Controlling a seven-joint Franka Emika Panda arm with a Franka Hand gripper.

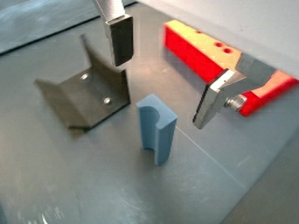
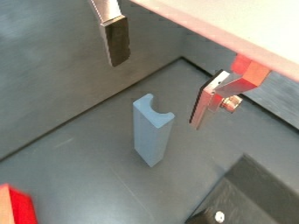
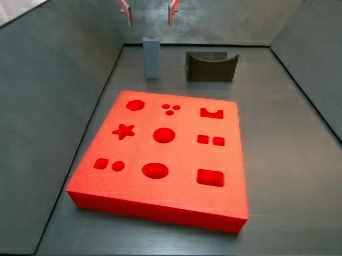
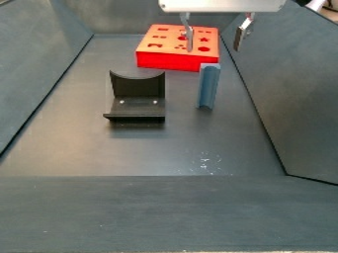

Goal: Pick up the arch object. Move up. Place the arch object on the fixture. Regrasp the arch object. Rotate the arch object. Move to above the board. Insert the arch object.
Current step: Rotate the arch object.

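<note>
The arch object (image 1: 156, 131) (image 2: 152, 131) is a pale blue-grey block standing upright on the grey floor, its curved notch running down one side. My gripper (image 1: 163, 92) (image 2: 156, 92) hangs above it, open, with nothing between the fingers. In both side views the arch object (image 3: 152, 57) (image 4: 209, 87) stands beside the dark fixture (image 3: 209, 66) (image 4: 134, 97), and the gripper (image 3: 150, 14) (image 4: 215, 44) is over it. The red board (image 3: 167, 150) (image 4: 176, 47) with its shaped cutouts lies flat on the floor. The fixture (image 1: 84, 92) and the board (image 1: 198, 52) also show in a wrist view.
Sloping grey walls (image 3: 80, 60) (image 4: 40, 89) close in the floor on all sides. A corner of the fixture (image 2: 251, 197) and a corner of the board (image 2: 12, 210) show at the frame edges of a wrist view.
</note>
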